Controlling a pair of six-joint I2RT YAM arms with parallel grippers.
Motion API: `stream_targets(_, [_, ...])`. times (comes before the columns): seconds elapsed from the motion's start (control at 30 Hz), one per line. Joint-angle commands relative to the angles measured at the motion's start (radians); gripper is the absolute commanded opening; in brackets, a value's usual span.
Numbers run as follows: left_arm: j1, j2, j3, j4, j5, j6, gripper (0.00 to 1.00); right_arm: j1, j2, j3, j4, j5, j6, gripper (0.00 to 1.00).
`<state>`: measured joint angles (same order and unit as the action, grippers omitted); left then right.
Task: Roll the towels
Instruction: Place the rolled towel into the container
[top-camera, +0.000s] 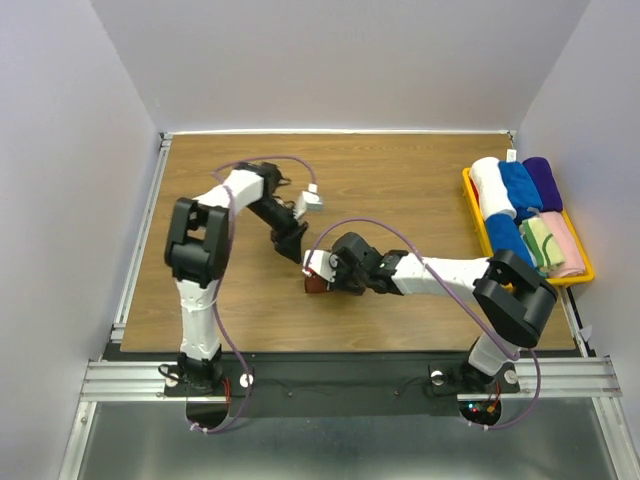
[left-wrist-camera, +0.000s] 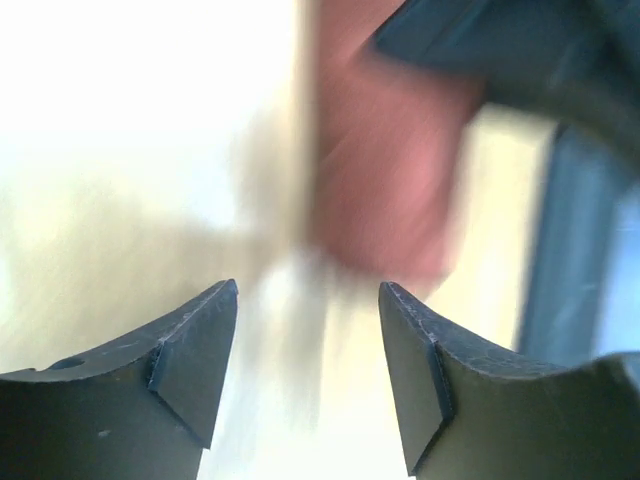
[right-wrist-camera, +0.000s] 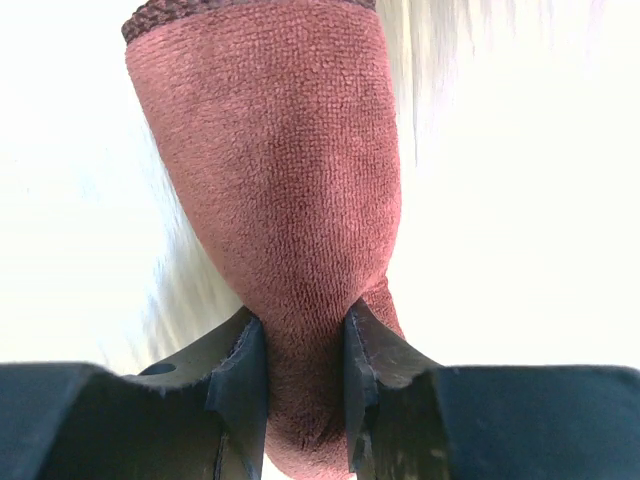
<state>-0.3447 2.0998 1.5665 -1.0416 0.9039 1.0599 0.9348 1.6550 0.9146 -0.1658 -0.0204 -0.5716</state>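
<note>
The brown towel (right-wrist-camera: 270, 150), bunched into a loose roll, is gripped at its near end by the right jaws, which are closed tight on the cloth. The rest of it extends ahead of them. Whether it rests on the table (top-camera: 400, 190) or is lifted just off it cannot be told. The pinch appears to be taken at the end so that the bundle is kept from unrolling and can be carried whole.

The left jaws are held open and empty. The towel is seen as a blur just ahead of them and a little to their right, with no contact shown. They are judged to be pulling away from the towel.

The dark body of the right arm (top-camera: 440, 272) is seen close by at the upper right of the left jaws' view, and any approach from that side would be crowded by it.

The cream towel (top-camera: 540, 242), green-patched, is already rolled in the yellow tray (top-camera: 471, 195), well apart from both sets of jaws, out past the right arm's elbow. It is wedged between a blue roll (top-camera: 505, 238) and a pink roll (top-camera: 568, 248), with a white roll (top-camera: 490, 185) and a purple roll (top-camera: 543, 180) beyond. Little room is left in the tray, so a place for the brown towel may be hard to find.
</note>
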Motion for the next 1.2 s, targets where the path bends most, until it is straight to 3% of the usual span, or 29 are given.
stream_targets(0.0, [0.121, -0.182, -0.017, 0.119, -0.151, -0.090, 0.80, -0.071, -0.040, 0.033, -0.202, -0.125, 0.131, 0.01])
stream_targets(0.07, [0.165, -0.266, -0.042, 0.204, -0.175, -0.162, 0.99, -0.102, -0.052, 0.070, -0.247, -0.165, 0.179, 0.01])
stream_targets(0.33, [0.184, -0.579, -0.215, 0.549, -0.246, -0.395, 0.99, -0.270, -0.103, 0.216, -0.419, -0.274, 0.317, 0.01])
stream_targets(0.53, [0.148, -0.647, -0.206, 0.595, -0.249, -0.504, 0.99, -0.457, -0.191, 0.340, -0.578, -0.322, 0.317, 0.00])
stream_targets(0.7, [0.032, -0.664, -0.229, 0.659, -0.368, -0.624, 0.99, -0.692, -0.296, 0.432, -0.716, -0.306, 0.273, 0.00])
stream_targets(0.83, [-0.083, -0.704, -0.306, 0.770, -0.519, -0.710, 0.99, -0.969, -0.317, 0.529, -0.825, -0.296, 0.173, 0.00])
stream_targets(1.07, [-0.091, -0.676, -0.295, 0.738, -0.505, -0.724, 0.99, -1.393, -0.247, 0.635, -0.942, -0.297, -0.077, 0.01])
stream_targets(1.17, [-0.093, -0.643, -0.261, 0.695, -0.493, -0.715, 0.99, -1.561, -0.135, 0.685, -0.939, -0.305, -0.170, 0.01])
